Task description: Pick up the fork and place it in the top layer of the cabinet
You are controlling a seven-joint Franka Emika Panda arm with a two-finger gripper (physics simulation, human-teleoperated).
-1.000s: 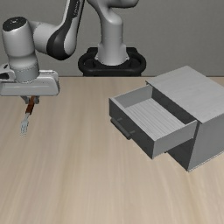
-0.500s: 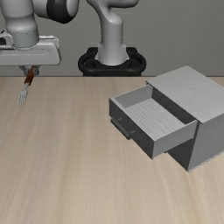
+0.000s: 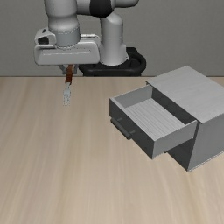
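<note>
1. Your end effector (image 3: pixel 67 72) was closed narrow on the fork (image 3: pixel 67 89), pinching the end of its brown handle (image 3: pixel 69 79).
2. The fork stuck out level from the fingers over the far part of the desk (image 3: pixel 61 166). It was well apart from the cabinet (image 3: pixel 197 101), toward the exterior view's left of it, and it looked lifted clear of the desk surface.
3. Its long axis ran roughly level, toward the exterior camera. The handle pointed back into the grip and the tines (image 3: pixel 66 99) pointed toward the exterior camera.
4. You should have judged the fork light, stiff and thin, with a smooth surface that could slip or pivot between the pads. It was not fragile.
5. Because you held it near one end, the free length in front could tip or pivot on a quick move. A hold nearer the middle of the handle would have steadied it more.
6. The cabinet's top drawer (image 3: pixel 157 122) stood pulled open, and the fork was not yet in it. Setting it down would likely have called for keeping that level axis high enough, so the tines cleared the drawer's front wall.
</note>
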